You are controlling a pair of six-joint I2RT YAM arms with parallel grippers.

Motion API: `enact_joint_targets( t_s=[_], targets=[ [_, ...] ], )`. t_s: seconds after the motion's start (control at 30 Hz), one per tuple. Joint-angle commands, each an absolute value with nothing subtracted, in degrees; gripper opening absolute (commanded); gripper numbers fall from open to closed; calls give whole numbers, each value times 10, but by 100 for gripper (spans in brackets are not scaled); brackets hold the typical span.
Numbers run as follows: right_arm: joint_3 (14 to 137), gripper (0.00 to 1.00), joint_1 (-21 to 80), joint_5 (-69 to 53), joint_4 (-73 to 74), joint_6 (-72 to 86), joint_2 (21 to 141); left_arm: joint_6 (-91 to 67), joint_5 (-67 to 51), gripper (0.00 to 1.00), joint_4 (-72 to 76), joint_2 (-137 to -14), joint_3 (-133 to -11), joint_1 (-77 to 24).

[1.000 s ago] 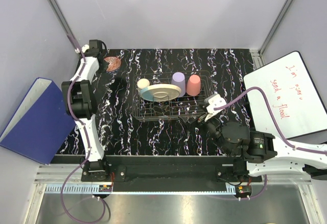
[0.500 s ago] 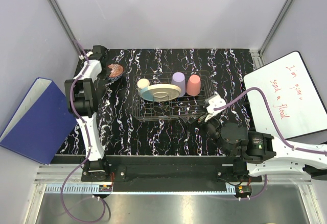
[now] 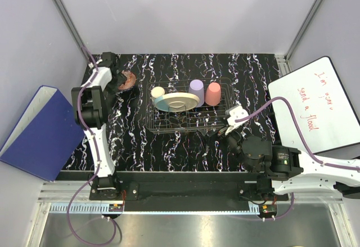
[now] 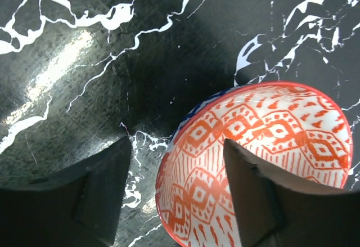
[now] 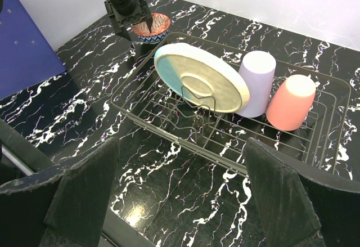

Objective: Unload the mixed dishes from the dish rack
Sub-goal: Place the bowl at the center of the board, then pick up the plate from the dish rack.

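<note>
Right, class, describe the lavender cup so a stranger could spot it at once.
Find the wire dish rack in the middle of the black marbled table. Along its far side, the lavender cup stands between the plate and the salmon-pink cup. It is the only purple thing there.

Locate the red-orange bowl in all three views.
Top external: bowl at the far left of the mat, left of the dish rack.
Left wrist: bowl fills the lower right.
Right wrist: bowl at top, beyond the rack's far-left corner.
Shared landmark: left gripper at its rim.
</note>
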State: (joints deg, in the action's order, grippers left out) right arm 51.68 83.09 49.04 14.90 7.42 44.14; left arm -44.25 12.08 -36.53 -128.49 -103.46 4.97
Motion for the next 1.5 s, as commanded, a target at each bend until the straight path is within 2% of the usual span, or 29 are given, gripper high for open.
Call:
enact_joint_targets(
  t_s=[0.0, 0.2, 0.23, 0.53, 0.63, 0.8, 0.93, 1.03, 1.23, 1.27, 1.37, 1.47],
  targets=[
    [521, 100, 831, 510, 138, 85, 439, -442, 108, 75, -356, -1236, -1042, 54],
    [531, 100, 831, 512, 128, 83, 454, -467, 69, 83, -363, -1155, -1075, 51],
    [536, 100, 831, 515, 126, 83, 456, -469, 66, 89, -369, -1129, -1084, 49],
    [602, 100, 809, 506, 87, 38, 524, -407, 39, 94, -382, -940, -1070, -64],
    [628, 100, 740, 412, 86, 3, 547, -389, 42, 93, -381, -871, -1008, -116],
    [677, 100, 630, 315, 109, -155, 634, -407, 42, 93, -345, -727, -820, -161],
    [802, 100, 548, 263, 213, -185, 749, -423, 65, 93, -326, -616, -696, -170],
    [887, 100, 513, 238, 266, -175, 834, -393, 69, 94, -321, -561, -674, -174],
    [961, 100, 399, 178, 291, 24, 888, -241, 18, 96, -330, -577, -710, -213],
    [955, 100, 369, 157, 286, 49, 873, -217, 13, 96, -337, -601, -719, -244],
    [905, 100, 359, 159, 229, 90, 819, -118, 14, 97, -338, -660, -751, -290],
    [863, 100, 359, 149, 201, 103, 771, -4, -16, 93, -320, -707, -775, -325]
  ],
)
